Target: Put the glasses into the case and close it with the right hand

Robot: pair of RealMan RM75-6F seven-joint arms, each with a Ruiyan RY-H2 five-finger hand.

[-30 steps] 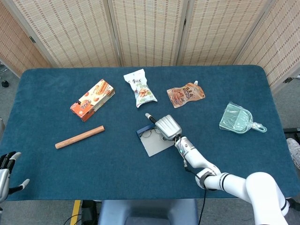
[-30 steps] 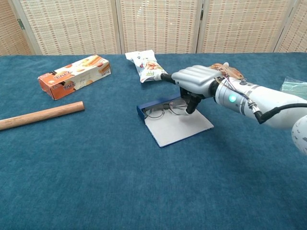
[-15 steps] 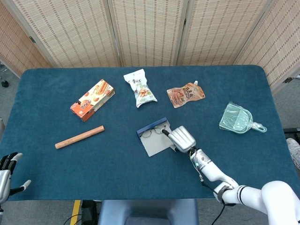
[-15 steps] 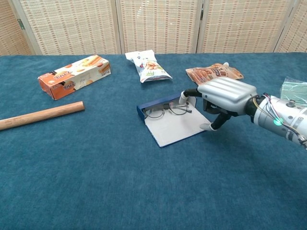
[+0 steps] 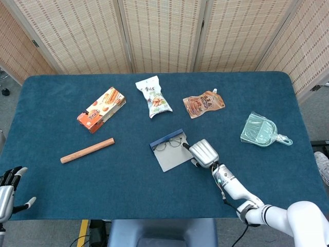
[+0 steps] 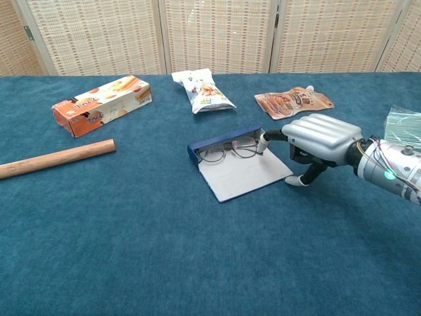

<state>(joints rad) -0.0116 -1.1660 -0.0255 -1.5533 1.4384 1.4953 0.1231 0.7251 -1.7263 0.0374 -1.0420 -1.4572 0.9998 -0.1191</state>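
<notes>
The glasses (image 6: 229,149) lie folded in the open case, against its blue wall (image 6: 220,141); the grey lid flap (image 6: 245,174) lies flat on the cloth in front of them. From above, the glasses (image 5: 168,143) and the flap (image 5: 174,157) sit at the table's middle. My right hand (image 6: 319,138) is just right of the case and holds nothing. One fingertip (image 6: 262,141) reaches the case's right end, and the thumb points down by the flap's corner. My left hand (image 5: 7,188) hangs off the table's near left edge with its fingers spread.
A biscuit box (image 5: 101,109) and a wooden stick (image 5: 87,150) lie to the left. A white snack bag (image 5: 152,96) and an orange pouch (image 5: 203,104) lie behind the case. A clear green dustpan (image 5: 261,130) sits at the right.
My right hand has let go of the glasses and drawn back right, off the case. The glasses stay in the case, and the lid flap now shows uncovered.
</notes>
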